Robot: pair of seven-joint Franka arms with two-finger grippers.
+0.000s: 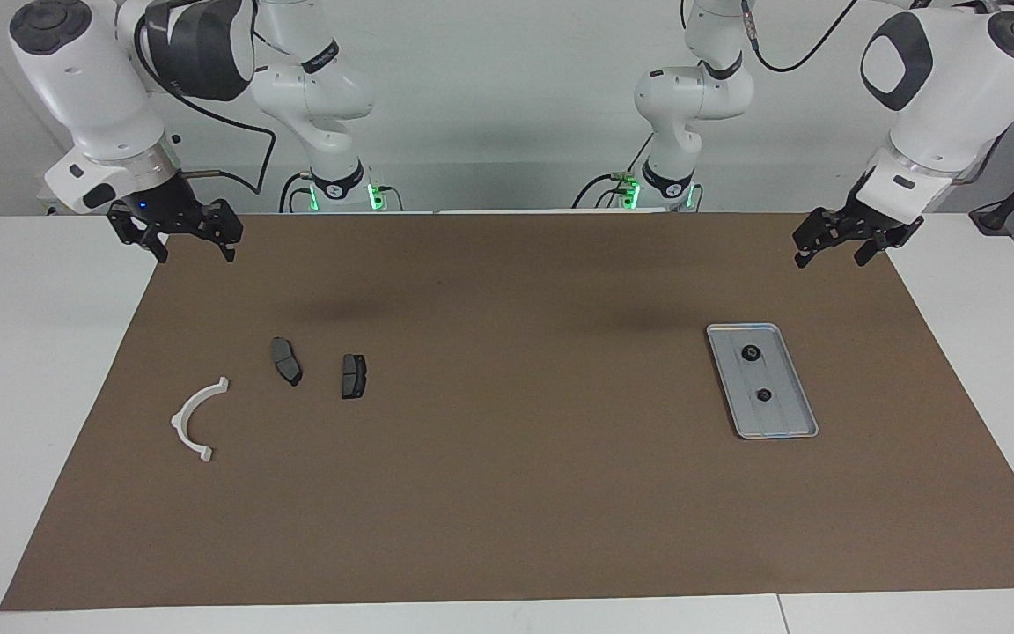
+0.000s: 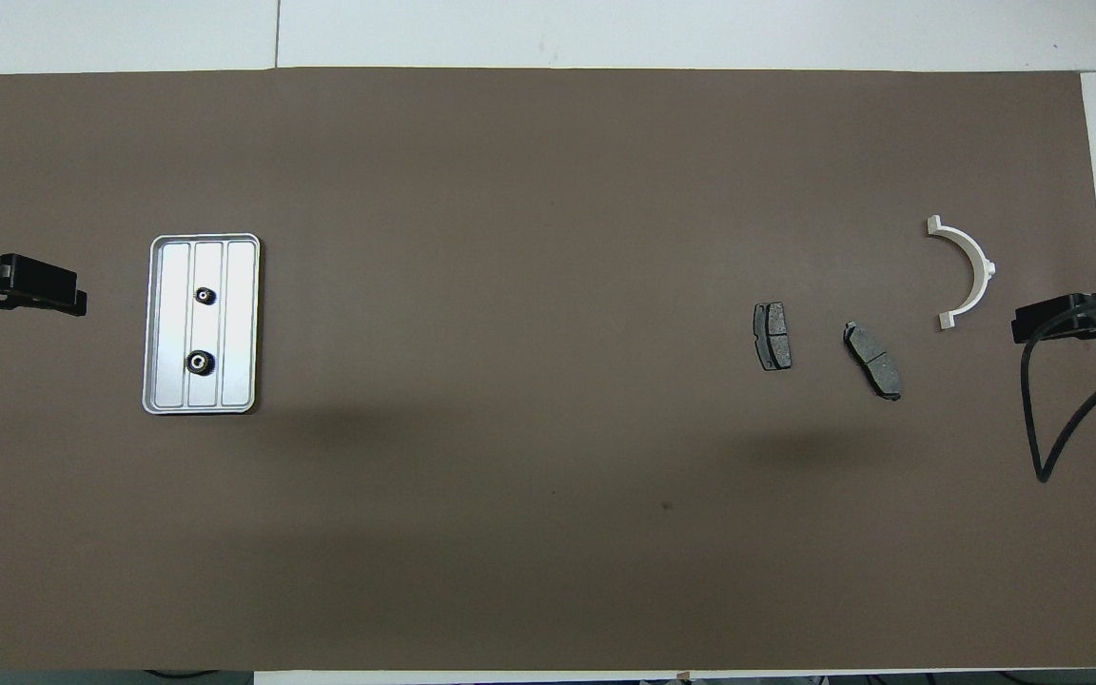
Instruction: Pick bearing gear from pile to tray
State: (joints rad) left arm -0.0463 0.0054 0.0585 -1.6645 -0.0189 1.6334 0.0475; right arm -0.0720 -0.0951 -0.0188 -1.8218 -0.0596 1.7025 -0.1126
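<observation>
Two bearing gears (image 1: 751,353) (image 1: 764,394) already in tray (image 1: 802,401), one nearer the robots than the other, both on the middle lane, apart from each other. Tray flat on brown mat (image 1: 516,493), toward left arm's end of counter (image 1: 23,396), long side running away from the robots.

Pile leftovers toward right arm's end: two dark brake pads (image 1: 286,360) (image 1: 353,375) side by side, not touching; white arc bracket (image 1: 197,420) a bit farther from the robots and closer to the mat edge. No gears visible among them.

Left gripper (image 1: 834,248) up in the air over the middle of the mat's side edge at the left arm's end, jaws apart, nothing in them. Well clear of tray.

Right gripper (image 1: 194,245) up over the middle of the mat's side edge at the right arm's end, jaws wide apart, nothing held. Well clear of pads and bracket.

Overhead check: tray (image 2: 156,323) with both gears (image 2: 205,296) (image 2: 199,362) inside, left gripper (image 2: 72,303) beside it at the frame edge; right gripper (image 2: 1024,328) just beside bracket (image 2: 978,271) in plan, pads (image 2: 772,336) (image 2: 873,360) nearby.
</observation>
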